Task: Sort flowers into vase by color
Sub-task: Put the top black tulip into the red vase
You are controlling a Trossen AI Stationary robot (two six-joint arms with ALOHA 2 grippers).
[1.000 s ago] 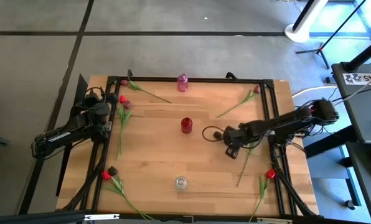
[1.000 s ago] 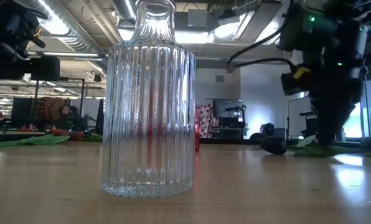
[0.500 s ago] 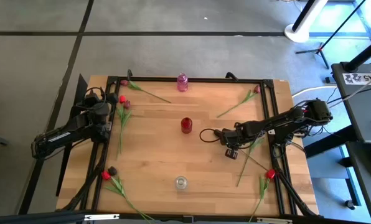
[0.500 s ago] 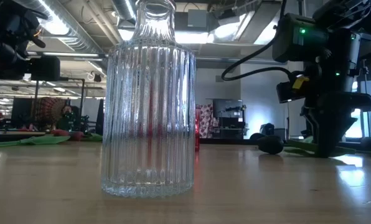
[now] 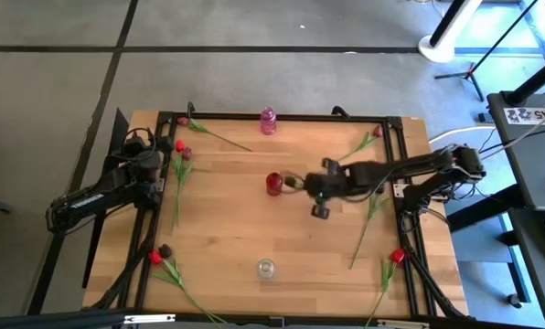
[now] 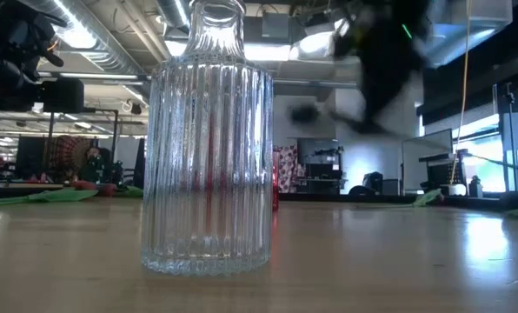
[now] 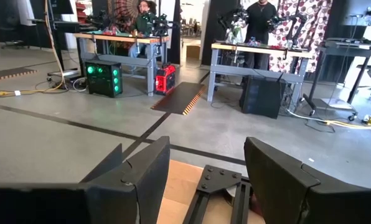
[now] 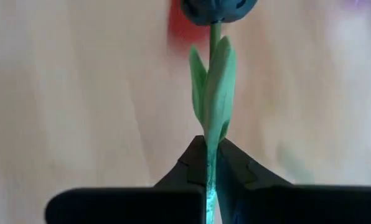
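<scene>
Right gripper [image 8: 211, 163] clamped on thin green stem of dark maroon-black tulip [image 8: 218, 7], stem running straight out beyond jaws, head just right of red vase [image 5: 273, 184]. Left gripper [image 7: 201, 180] parted, far left of worktop [image 5: 227, 238].

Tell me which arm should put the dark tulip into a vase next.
Right. The right gripper is shut on the dark tulip and sits beside the red vase mid-table, while the left gripper waits open at the table's left edge.

Dark tulip head [image 8: 220, 9] cut by frame edge, right hand [image 6: 382, 61] motion-blurred
</scene>
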